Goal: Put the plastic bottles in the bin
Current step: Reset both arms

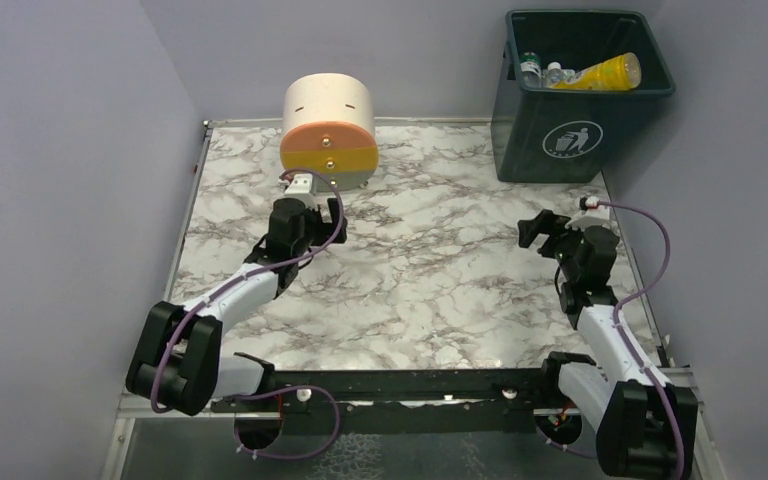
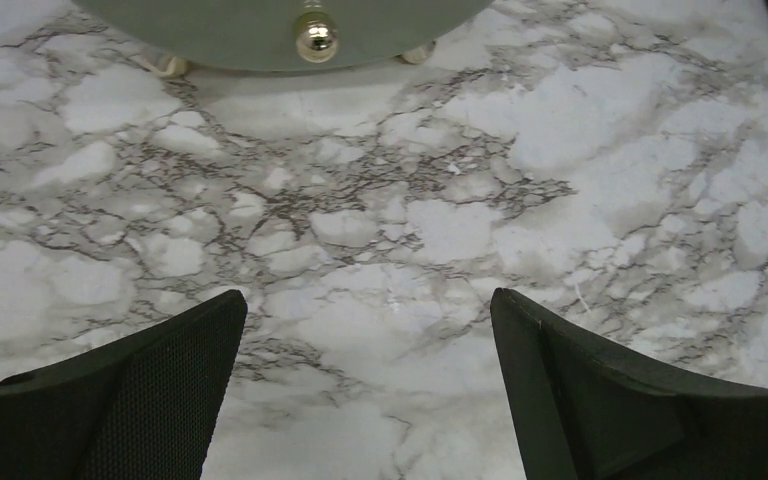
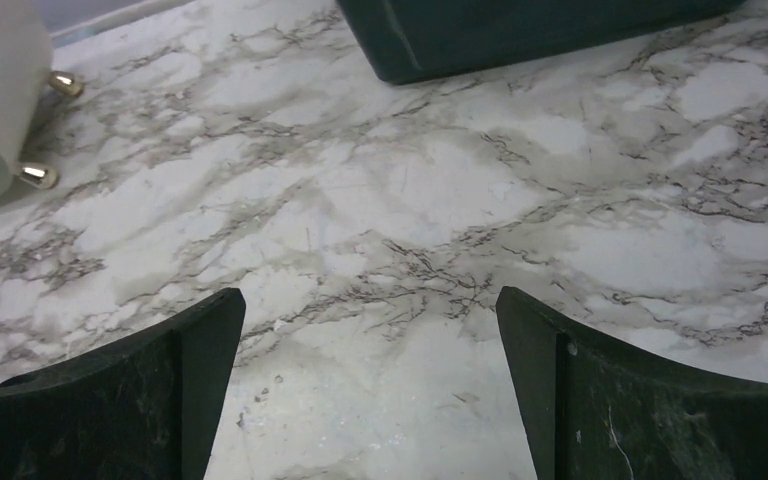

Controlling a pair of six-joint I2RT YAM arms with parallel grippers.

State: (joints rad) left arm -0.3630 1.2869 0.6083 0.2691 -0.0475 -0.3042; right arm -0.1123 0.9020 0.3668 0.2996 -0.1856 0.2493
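Observation:
The dark teal bin (image 1: 580, 125) stands at the table's back right corner. Inside it lie plastic bottles: a yellow one (image 1: 600, 72) and clear ones (image 1: 533, 68). No bottle shows on the marble table. My left gripper (image 1: 305, 205) hovers just in front of the drawer unit. In the left wrist view this gripper (image 2: 368, 300) is open over bare marble. My right gripper (image 1: 545, 235) is at the right side, a little in front of the bin. It (image 3: 370, 295) is open with nothing between its fingers, and the bin's base (image 3: 520, 30) shows ahead of it.
A cream cylindrical drawer unit (image 1: 328, 130) with orange, yellow and green fronts stands at the back centre-left; its lowest front and brass knob (image 2: 316, 36) are close ahead of the left gripper. Grey walls close in the table on the left, back and right.

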